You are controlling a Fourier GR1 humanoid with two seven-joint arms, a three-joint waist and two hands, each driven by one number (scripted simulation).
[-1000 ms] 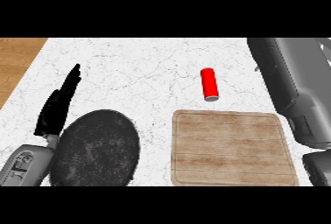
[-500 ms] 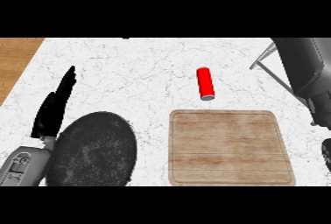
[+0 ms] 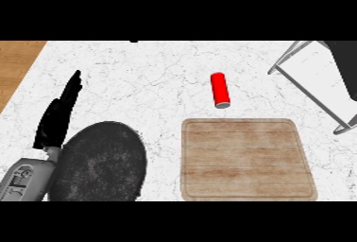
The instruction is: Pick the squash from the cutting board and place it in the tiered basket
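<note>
The wooden cutting board (image 3: 244, 158) lies at the lower right of the counter with nothing on it. No squash shows anywhere. The tiered basket (image 3: 307, 75), a grey wire frame with a pale shelf, stands at the upper right corner. A dark shape at the right edge above the basket looks like my right hand (image 3: 343, 64); what it holds is hidden. My left hand (image 3: 59, 113) rests open at the left, fingers straight and pointing away, beside a dark round plate.
A red cylinder (image 3: 220, 90) lies on the marble counter just beyond the board's far edge. A dark speckled round plate (image 3: 97, 163) sits at the lower left. The counter's left edge meets a wooden floor strip (image 3: 17, 61).
My right forearm, which covered the right side of the view, has swung off to the upper right, uncovering the basket frame. The left hand has stayed put.
</note>
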